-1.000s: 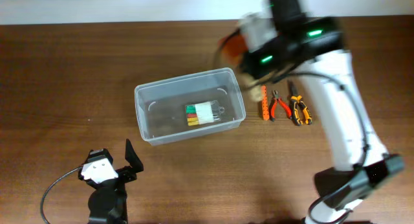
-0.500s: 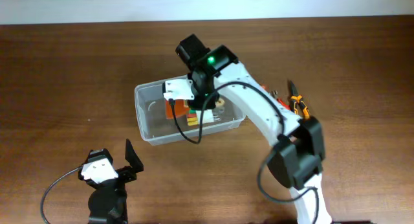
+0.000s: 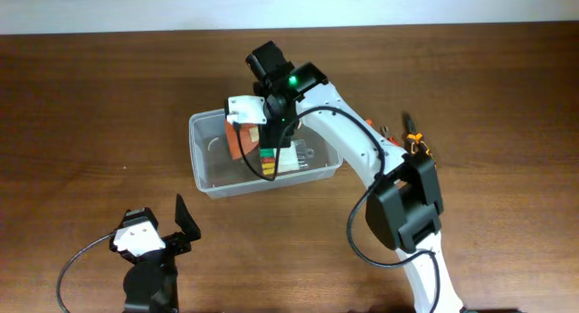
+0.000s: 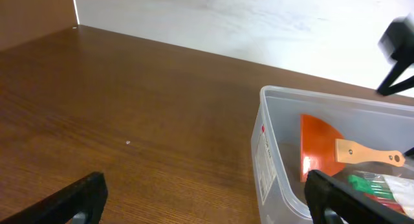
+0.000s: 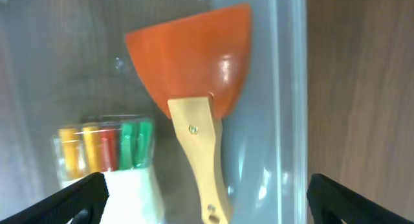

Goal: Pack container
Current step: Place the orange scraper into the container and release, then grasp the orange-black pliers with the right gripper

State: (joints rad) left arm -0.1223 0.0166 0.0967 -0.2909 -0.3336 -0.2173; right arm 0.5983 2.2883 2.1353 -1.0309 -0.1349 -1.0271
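Observation:
The container point(image 3: 201, 173), a clear plastic tub, stands mid-table. An orange scraper point(image 5: 194, 52) with a wooden handle lies flat on its floor beside a small clear box of coloured pieces point(image 5: 107, 149). My right gripper point(image 5: 207, 204) hovers just above the scraper's handle with its fingers spread wide and touching nothing. From overhead the right gripper point(image 3: 260, 139) sits over the tub's left half, with the scraper point(image 3: 238, 143) below it. My left gripper point(image 3: 167, 224) is held open above the table in front of the tub. The container's near wall point(image 4: 272, 159) shows beyond the left gripper point(image 4: 204, 204).
Orange-handled pliers point(image 3: 415, 141) lie on the table right of the tub, partly hidden by the right arm. The right arm arches from the front right edge over to the tub. A pale wall borders the far side of the table.
The right arm swung from the tools on the right to above the tub carrying the orange scraper. Its jaws then opened and the scraper now lies loose in the tub. The left arm stayed still.

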